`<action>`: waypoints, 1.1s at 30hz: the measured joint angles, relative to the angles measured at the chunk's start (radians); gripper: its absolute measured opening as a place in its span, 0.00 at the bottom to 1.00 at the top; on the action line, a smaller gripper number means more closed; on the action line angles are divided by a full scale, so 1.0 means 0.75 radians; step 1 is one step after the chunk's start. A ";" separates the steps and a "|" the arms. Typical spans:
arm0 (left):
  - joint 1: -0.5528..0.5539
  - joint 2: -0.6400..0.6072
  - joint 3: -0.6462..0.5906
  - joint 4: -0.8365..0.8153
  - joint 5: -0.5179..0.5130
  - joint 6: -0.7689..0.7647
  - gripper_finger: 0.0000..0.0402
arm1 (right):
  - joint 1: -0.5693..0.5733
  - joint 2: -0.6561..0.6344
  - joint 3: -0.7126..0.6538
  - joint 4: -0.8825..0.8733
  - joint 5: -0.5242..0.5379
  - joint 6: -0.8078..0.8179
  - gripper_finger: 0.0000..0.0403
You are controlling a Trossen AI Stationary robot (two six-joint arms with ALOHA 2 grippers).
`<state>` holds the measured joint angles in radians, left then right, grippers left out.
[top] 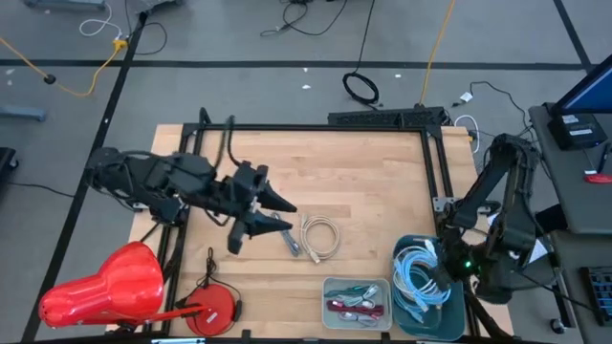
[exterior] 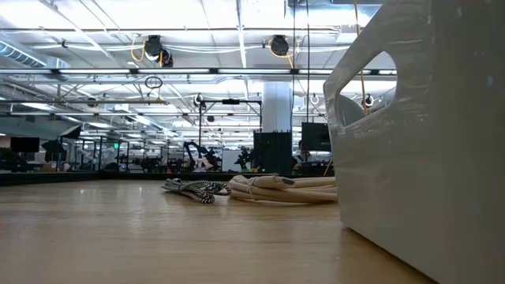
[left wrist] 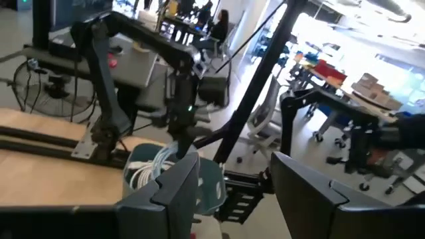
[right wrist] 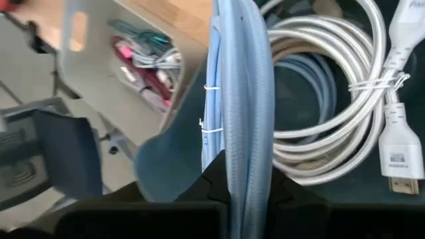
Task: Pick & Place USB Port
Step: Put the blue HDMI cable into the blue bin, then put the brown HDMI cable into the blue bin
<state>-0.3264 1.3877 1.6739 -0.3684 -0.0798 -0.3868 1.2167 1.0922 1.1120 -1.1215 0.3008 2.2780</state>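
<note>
Your right claw (right wrist: 240, 174) clamped on a blue cable bundle (right wrist: 240, 99) over the teal bin (top: 405, 250), left claw (top: 277, 212) open above the worktop (top: 363, 182).

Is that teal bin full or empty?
Partly full: the teal bin holds coiled white and light-blue cables, and the right gripper is shut on a blue one.

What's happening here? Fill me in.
The right gripper is above the teal bin, fingers shut on a light-blue cable among other coiled cables. The left gripper hangs open and empty over the table, near a beige cable lying loose. A grey tray holds more cables.
</note>
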 joint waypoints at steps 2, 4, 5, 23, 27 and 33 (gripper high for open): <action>-0.004 -0.003 0.002 0.003 -0.001 0.000 0.48 | -0.001 0.014 -0.036 0.029 0.010 0.000 0.03; -0.005 0.001 0.002 -0.004 0.000 0.000 0.48 | -0.014 0.018 -0.074 0.050 -0.001 0.001 0.03; -0.004 0.003 0.001 -0.006 -0.001 0.000 0.48 | -0.021 0.018 -0.095 0.056 -0.034 0.005 0.03; -0.002 0.001 0.001 0.003 -0.002 -0.010 0.47 | -0.041 0.008 -0.138 -0.073 -0.339 0.008 0.39; -0.001 0.001 0.001 0.002 -0.002 -0.009 0.47 | -0.058 0.000 -0.080 -0.218 -0.371 0.005 0.40; 0.003 0.002 0.001 -0.015 -0.022 -0.004 0.47 | -0.119 -0.034 0.067 -0.451 -0.280 -0.029 0.45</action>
<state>-0.3238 1.3891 1.6745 -0.3799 -0.0963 -0.3897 1.1278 1.0666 1.1621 -1.4601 0.0908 2.2560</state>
